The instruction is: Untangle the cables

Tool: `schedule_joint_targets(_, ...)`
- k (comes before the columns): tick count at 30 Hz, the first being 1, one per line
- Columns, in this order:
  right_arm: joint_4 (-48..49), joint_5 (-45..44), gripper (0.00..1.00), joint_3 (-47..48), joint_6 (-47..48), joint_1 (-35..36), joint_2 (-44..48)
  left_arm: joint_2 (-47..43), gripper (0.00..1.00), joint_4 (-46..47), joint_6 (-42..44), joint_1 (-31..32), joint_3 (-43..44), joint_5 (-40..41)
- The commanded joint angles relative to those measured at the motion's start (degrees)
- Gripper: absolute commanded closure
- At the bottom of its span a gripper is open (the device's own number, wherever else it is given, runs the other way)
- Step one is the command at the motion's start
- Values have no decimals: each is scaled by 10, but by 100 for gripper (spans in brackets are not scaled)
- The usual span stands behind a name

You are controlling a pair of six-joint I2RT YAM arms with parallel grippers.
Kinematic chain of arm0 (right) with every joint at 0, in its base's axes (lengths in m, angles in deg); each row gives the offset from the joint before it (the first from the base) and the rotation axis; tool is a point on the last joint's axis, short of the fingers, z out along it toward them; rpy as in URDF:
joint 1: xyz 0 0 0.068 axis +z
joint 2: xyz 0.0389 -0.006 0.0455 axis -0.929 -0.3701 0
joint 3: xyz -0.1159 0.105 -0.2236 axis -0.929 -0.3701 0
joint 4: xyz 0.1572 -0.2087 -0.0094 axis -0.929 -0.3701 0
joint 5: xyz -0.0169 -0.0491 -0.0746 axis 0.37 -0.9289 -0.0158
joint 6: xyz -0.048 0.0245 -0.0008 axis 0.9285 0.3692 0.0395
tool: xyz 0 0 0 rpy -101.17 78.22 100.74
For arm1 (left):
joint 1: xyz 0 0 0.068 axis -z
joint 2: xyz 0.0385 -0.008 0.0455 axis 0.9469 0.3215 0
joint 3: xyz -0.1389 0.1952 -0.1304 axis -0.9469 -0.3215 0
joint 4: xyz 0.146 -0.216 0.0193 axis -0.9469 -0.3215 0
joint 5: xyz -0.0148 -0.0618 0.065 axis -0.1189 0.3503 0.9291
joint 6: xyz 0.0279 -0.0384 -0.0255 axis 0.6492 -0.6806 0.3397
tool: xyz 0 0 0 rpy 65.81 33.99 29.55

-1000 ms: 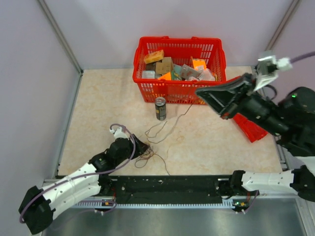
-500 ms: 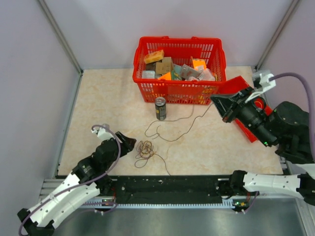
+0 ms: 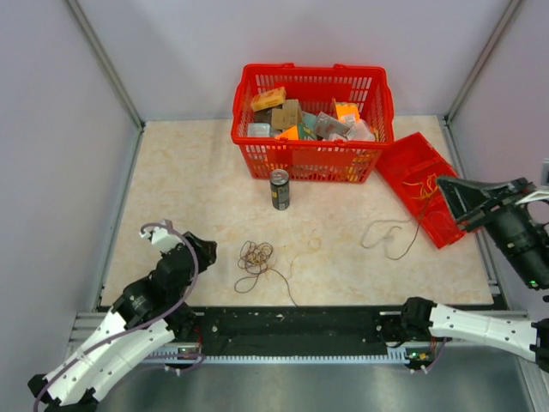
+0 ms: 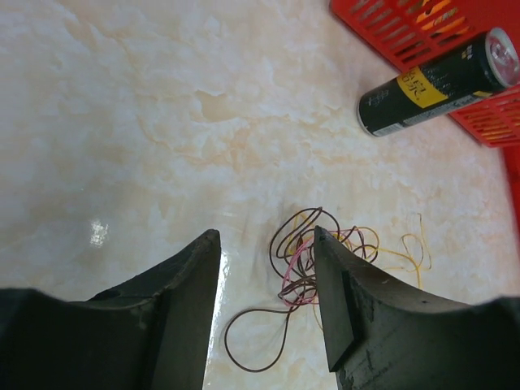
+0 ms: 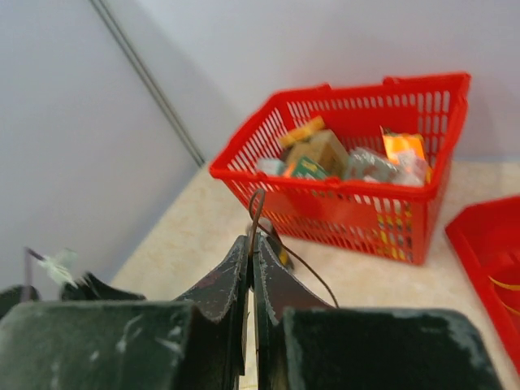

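At the right edge of the surface [image 3: 189, 172], the right fingers [image 5: 218, 286] are pinched fully together on a single dark cable [image 5: 258, 213]. Its end curls up just above the tips, and the rest trails down to lie in loose bends just beside the red tray [image 3: 403, 163], where yellow-orange strands [image 3: 422, 185] already lie. That reads as the sorting step: one wire parted from the knot and due for the tray. The next move, as I judge it, calls for bringing the pinch over the tray, low enough that the slack gathers inside the rim rather than draping over it, and then opening. The rest of the cables, a small tangle [image 4: 307, 258] of dark, yellow and pinkish loops, sits near the front middle of the surface, well apart from the drink can [image 3: 280, 189] and the basket [image 3: 313, 146] behind it. The left fingers [image 4: 185, 302] stand about half open with nothing between them, poised short of the tangle and not touching it. Taking the next strand calls for closing on one loop only — likely fiddly, since the loops overlap.
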Motion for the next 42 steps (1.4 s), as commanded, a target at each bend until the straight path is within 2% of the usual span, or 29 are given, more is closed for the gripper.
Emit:
schedule_joint_targets(1,-72,-60,100,-20,-16,0,-14,-10,43,-32,25,-3,51,43)
schedule_joint_targets(3,-71,-41,100,-20,-25,-1,-19,-5,31,17,79,-2,49,-5)
schedule_joint_targets(5,-71,-18,100,-12,-27,-1,-34,17,22,119,142,-2,33,-106)
schedule_joint_targets(9,-71,6,100,6,-22,-1,-59,132,20,240,179,-2,25,-286)
schedule_joint_targets(12,-70,23,100,13,-23,-2,-68,233,21,310,161,-1,47,-410)
schedule_joint_targets(14,-70,34,100,11,-30,-1,-69,300,21,394,142,18,54,-476)
schedule_joint_targets(15,-69,38,100,10,-34,-1,-70,335,17,403,136,37,65,-472)
schedule_joint_targets(19,-63,52,100,4,-43,-1,-66,458,16,391,135,108,131,-405)
schedule_joint_targets(27,-62,74,100,6,-46,-1,-58,630,12,561,138,166,153,-493)
schedule_joint_targets(31,-62,78,100,4,-50,-1,-54,706,28,547,134,177,194,-509)
schedule_joint_targets(34,-62,77,100,2,-48,-2,-51,718,34,599,121,182,181,-543)
schedule_joint_targets(36,-62,75,100,-2,-49,-1,-48,716,49,615,116,185,172,-541)
schedule_joint_targets(37,-62,74,100,-4,-48,0,-46,711,60,600,118,185,171,-529)
schedule_joint_targets(41,-62,59,100,-9,-44,-2,-41,673,100,455,138,183,174,-418)
schedule_joint_targets(42,-63,46,100,-10,-43,-1,-38,656,100,414,131,183,171,-373)
